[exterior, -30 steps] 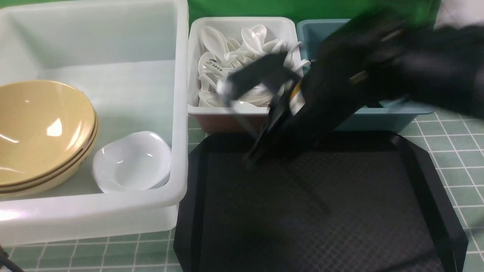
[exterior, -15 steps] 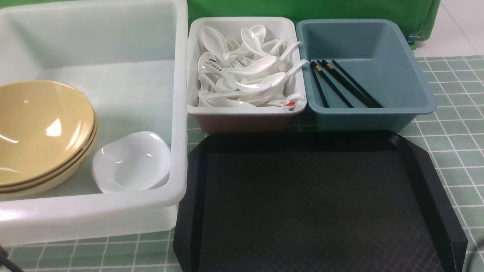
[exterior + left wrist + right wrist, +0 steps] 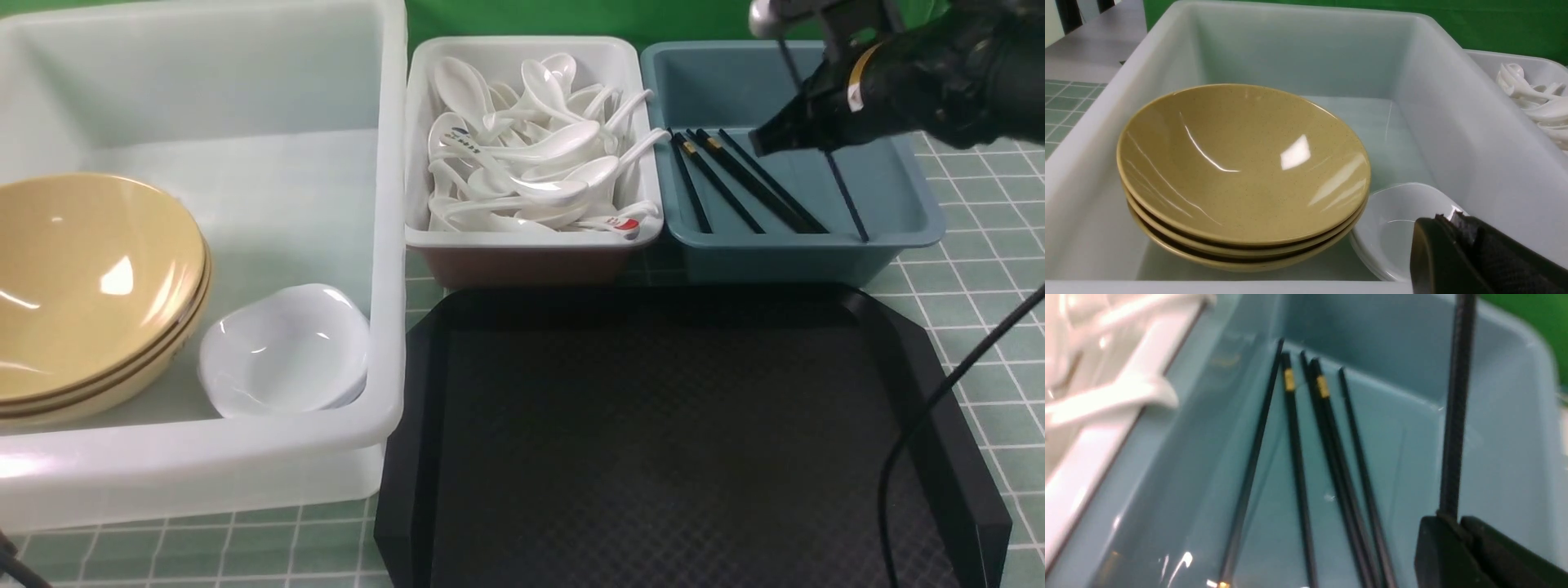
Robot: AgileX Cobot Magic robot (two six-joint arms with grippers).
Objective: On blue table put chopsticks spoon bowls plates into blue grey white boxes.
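Overhead, your right end effector (image 3: pixel 763 143) pinches one chopstick (image 3: pixel 845 192) above the blue-grey box (image 3: pixel 906 233).
Only your left wrist view shows the left end effector (image 3: pixel 1447 228), pressed together.

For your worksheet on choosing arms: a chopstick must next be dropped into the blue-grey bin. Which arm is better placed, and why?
The right. The right gripper is shut on a chopstick above the blue-grey bin; the left gripper is in front of the white tub.

A staged lab bench: green backdrop (image 3: pixel 653 16), tiled tabletop (image 3: pixel 980 327), sorting bins (image 3: pixel 522 237).
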